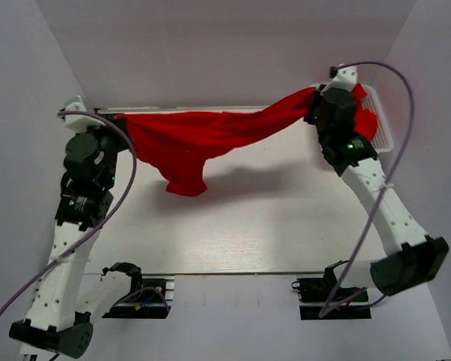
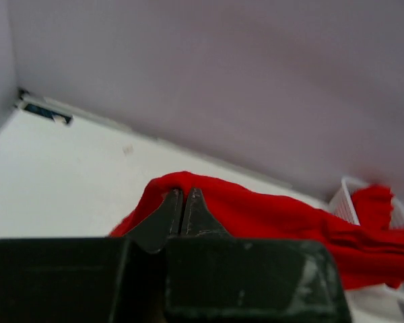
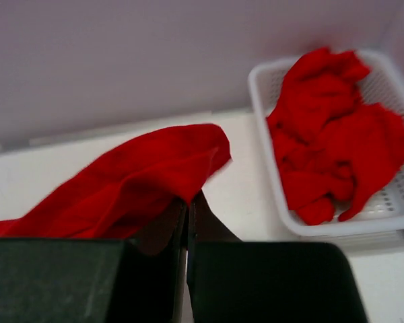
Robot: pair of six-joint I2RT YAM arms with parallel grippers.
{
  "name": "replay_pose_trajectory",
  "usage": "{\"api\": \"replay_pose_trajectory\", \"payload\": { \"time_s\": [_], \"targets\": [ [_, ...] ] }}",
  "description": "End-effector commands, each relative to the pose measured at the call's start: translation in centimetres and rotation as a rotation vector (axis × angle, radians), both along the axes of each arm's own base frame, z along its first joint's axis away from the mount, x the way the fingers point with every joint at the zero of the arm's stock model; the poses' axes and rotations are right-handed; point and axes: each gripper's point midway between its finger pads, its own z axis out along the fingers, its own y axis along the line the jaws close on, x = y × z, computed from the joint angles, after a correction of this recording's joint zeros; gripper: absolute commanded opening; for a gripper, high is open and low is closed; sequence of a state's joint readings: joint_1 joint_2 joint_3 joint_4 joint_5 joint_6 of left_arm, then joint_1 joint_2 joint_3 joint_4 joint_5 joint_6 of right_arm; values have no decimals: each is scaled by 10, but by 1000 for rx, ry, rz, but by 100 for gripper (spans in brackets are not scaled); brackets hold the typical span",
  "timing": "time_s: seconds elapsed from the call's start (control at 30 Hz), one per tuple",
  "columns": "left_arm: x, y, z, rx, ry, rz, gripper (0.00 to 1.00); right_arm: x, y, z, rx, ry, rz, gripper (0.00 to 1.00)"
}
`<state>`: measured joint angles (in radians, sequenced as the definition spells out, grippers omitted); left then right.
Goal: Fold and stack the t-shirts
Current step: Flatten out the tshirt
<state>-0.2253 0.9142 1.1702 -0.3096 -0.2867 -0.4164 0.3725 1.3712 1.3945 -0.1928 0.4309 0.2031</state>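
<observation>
The left end effector [image 2: 184, 205] and right end effector [image 3: 188, 212] clench opposite edges of the soft red cloth t-shirt [image 1: 203, 139], which looks limp and light, sagging toward 6 o'clock.

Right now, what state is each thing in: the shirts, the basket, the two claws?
Stretched t-shirt: unfolded, held up between both grippers, middle sagging.
Left gripper: shut on one end.
Right gripper: shut on the other end.
Basket t-shirts: crumpled, unfolded.
Basket: upright, holding them.
</observation>
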Motion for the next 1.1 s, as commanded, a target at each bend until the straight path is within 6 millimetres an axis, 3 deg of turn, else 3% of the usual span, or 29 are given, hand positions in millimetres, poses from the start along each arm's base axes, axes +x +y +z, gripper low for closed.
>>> {"api": "replay_pose_trajectory", "payload": {
  "time_s": [0.0, 0.1, 0.27, 0.3, 0.4, 0.47, 0.53, 0.6, 0.7, 0.73, 0.83, 0.87, 0.93, 1.0, 1.03, 1.07],
  "targets": [
    [-27, 38, 35, 57, -55, 163, 0, -29, -46, 67, 27, -138, -195, 0],
    [-59, 60, 83, 50, -170, 256, 0, -58, -71, 115, 28, -226, -269, 0],
    [-92, 70, 134, 78, -280, 267, 0, -107, -93, 170, 50, -335, -280, 0],
    [-96, 68, 141, 83, -298, 255, 0, -124, -97, 185, 65, -379, -264, 0],
    [-114, 68, 172, 88, -374, 231, 0, -148, -98, 200, 70, -419, -211, 0],
    [-120, 66, 178, 100, -388, 212, 0, -164, -103, 206, 82, -445, -208, 0],
    [-118, 61, 183, 115, -400, 187, 0, -167, -102, 203, 80, -446, -190, 0],
    [-100, 56, 180, 135, -374, 177, 0, -158, -99, 187, 65, -409, -194, 0],
    [-65, 49, 154, 143, -266, 175, 0, -132, -87, 153, 41, -306, -188, 0],
    [-40, 43, 138, 154, -203, 167, 0, -118, -83, 137, 35, -260, -190, 0],
    [8, 39, 80, 159, -29, 187, 0, -78, -70, 74, -12, -106, -206, 0],
    [36, 36, 40, 184, 83, 196, 0, -61, -62, 53, -1, -58, -211, 0],
    [61, 29, -6, 176, 197, 190, 0, -36, -53, 8, -14, 50, -206, 0],
    [91, 25, -74, 186, 362, 197, 0, -1, -35, -52, -22, 187, -164, 0],
    [101, 26, -97, 185, 410, 193, 0, 8, -24, -63, -13, 201, -122, 0],
    [109, 31, -120, 177, 462, 200, 0, 28, -15, -96, -36, 258, -93, 0]
  ]
}}
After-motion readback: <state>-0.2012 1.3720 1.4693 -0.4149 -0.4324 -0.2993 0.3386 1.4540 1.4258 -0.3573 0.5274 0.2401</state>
